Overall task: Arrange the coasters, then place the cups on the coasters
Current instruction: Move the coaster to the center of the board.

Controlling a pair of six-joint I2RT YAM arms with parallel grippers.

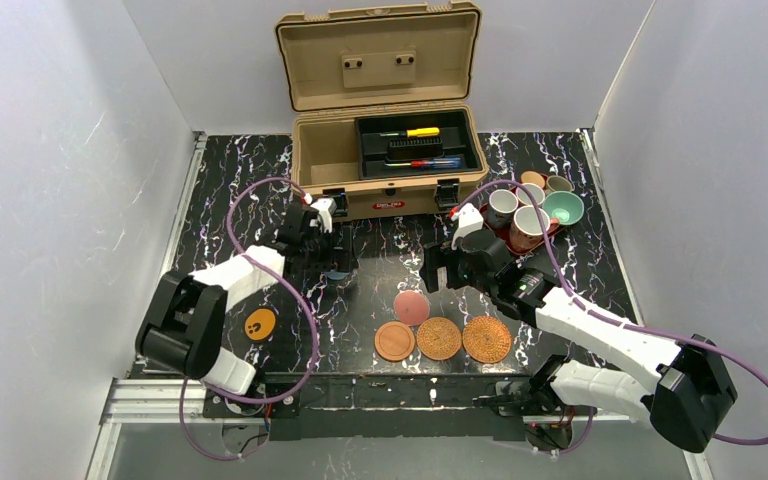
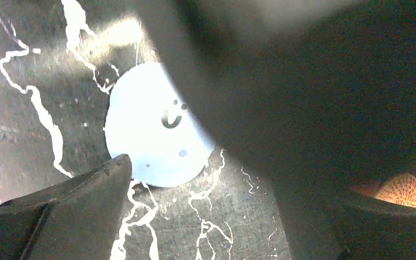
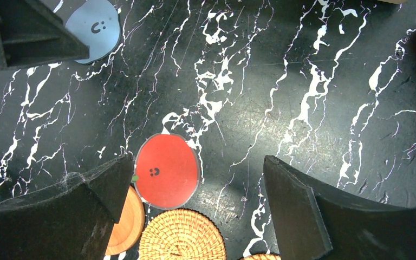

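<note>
Near the front edge lie a wooden coaster (image 1: 394, 341) and two woven coasters (image 1: 439, 338) (image 1: 487, 339), with a pinkish-red coaster (image 1: 412, 307) (image 3: 167, 170) just behind them. An orange coaster (image 1: 260, 324) lies alone at the left. My left gripper (image 1: 334, 264) (image 2: 200, 181) hangs open, low over the blue-grey coaster (image 2: 151, 130) (image 3: 93, 24), holding nothing. My right gripper (image 1: 440, 270) (image 3: 197, 162) is open above the table beside the pinkish-red coaster. The cups (image 1: 530, 205) stand together on the dark red tray (image 1: 493, 229) at the back right.
An open tan toolbox (image 1: 385, 150) with tools inside stands at the back centre, just behind both grippers. White walls close in the left and right sides. A purple cable (image 1: 260, 185) loops from each arm.
</note>
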